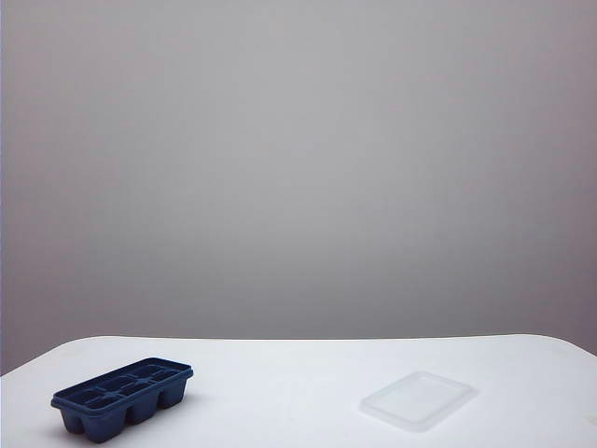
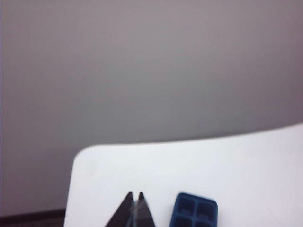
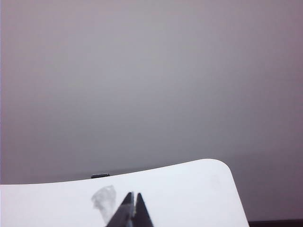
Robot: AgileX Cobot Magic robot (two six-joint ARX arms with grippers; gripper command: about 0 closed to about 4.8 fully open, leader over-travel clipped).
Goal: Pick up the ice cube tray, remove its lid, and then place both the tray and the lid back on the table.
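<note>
Resting apart on table: ice cube tray, lid | left pincer, right pincer closed, empty

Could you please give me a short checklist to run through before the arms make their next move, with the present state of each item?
1. Lid off the ice cube tray: ok, they lie apart.
2. Tray resting on the table, compartments up: ok.
3. Lid flat on the table: ok.
4. Left gripper empty, jaws shut, beside the tray without touching it: ok.
5. Right gripper empty, jaws shut: ok.
6. Both arms out of the exterior view: ok.
</note>
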